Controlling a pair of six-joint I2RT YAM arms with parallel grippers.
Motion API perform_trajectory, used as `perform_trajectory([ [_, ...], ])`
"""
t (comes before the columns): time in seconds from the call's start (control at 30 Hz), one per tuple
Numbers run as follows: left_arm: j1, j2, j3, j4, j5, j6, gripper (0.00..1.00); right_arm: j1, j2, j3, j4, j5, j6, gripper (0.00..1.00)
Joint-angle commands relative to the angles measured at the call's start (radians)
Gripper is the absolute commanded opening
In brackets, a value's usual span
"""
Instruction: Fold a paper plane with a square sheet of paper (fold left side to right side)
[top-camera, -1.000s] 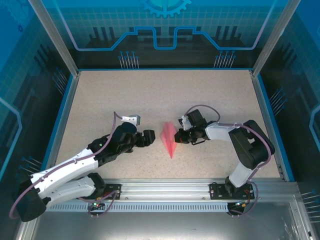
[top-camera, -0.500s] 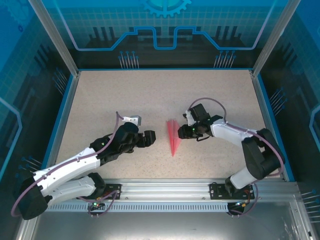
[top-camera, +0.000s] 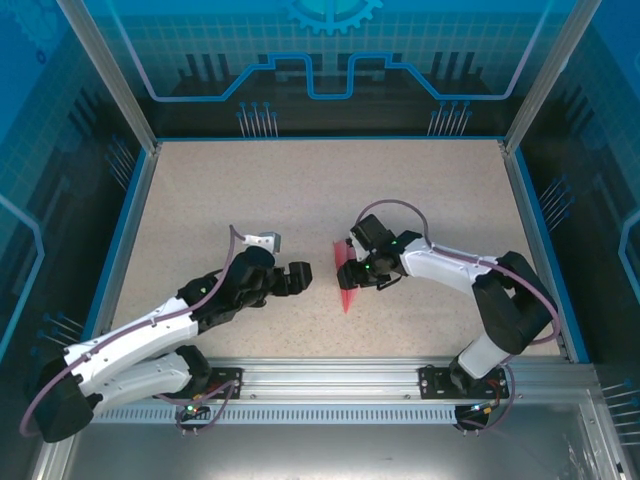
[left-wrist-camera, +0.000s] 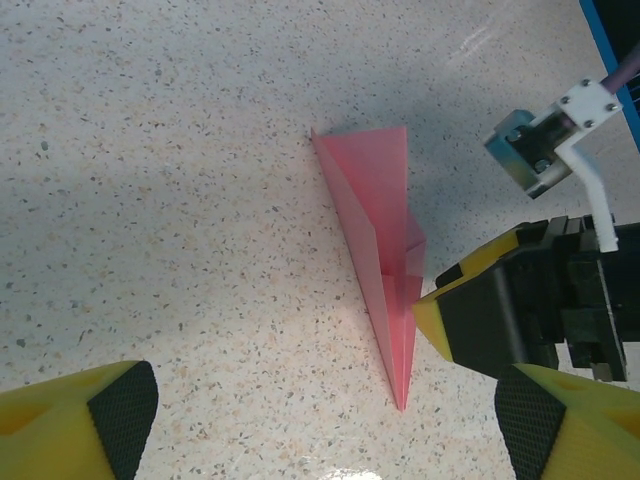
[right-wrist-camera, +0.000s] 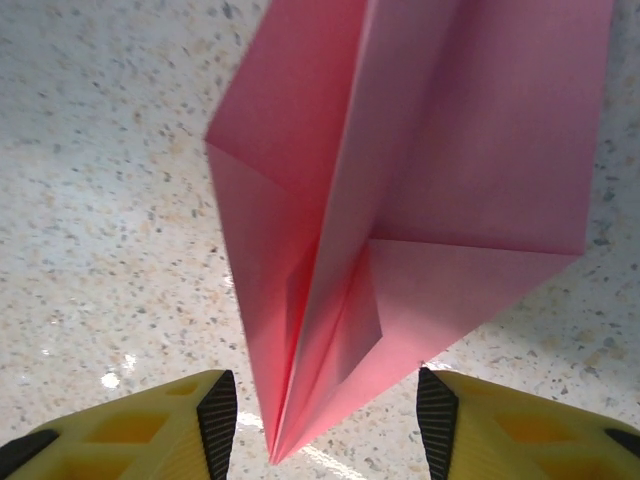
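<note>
Left: black-and-yellow left gripper (top-camera: 298, 276), fingers spread wide, nothing between them, just beside the paper; centre: slim pink-red folded paper plane (left-wrist-camera: 378, 225), pointed, centre-creased, flat on the speckled beige tabletop (top-camera: 220, 190); right: right gripper (right-wrist-camera: 325, 415), which I read as parted, the plane's narrow end lying between its fingers.

**Speckled tabletop, one folded paper**

The beige speckled table (top-camera: 250, 190), edged in blue, carries the pink-red paper plane (left-wrist-camera: 375, 230) near its middle. The plane is a slim wedge with a centre crease, its sharp tip pointing toward the near edge.
</note>
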Motion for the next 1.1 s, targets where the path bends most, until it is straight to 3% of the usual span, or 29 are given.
perform_trajectory([
  [0.0,0.002,-0.020,-0.017,0.009,-0.023,-0.005,0.92,0.021,0.026,0.041,-0.030,0.015,0.026,0.53],
  [0.37,0.004,-0.015,-0.020,0.003,-0.024,-0.002,0.92,0.040,0.104,0.068,-0.002,-0.002,0.032,0.48],
  [0.63,0.004,-0.017,-0.020,-0.002,-0.024,-0.002,0.92,0.059,0.180,0.094,0.018,0.009,0.035,0.36],
  [0.77,0.005,-0.023,-0.019,-0.011,-0.021,0.004,0.94,0.059,0.193,0.110,0.007,0.041,0.038,0.22],
  [0.87,0.006,-0.029,-0.022,-0.003,0.015,0.025,0.99,0.030,0.165,0.136,-0.027,0.082,0.039,0.15],
  [1.07,0.005,-0.028,-0.019,0.009,0.065,0.055,0.99,-0.091,0.227,0.315,-0.181,0.170,0.004,0.14],
])
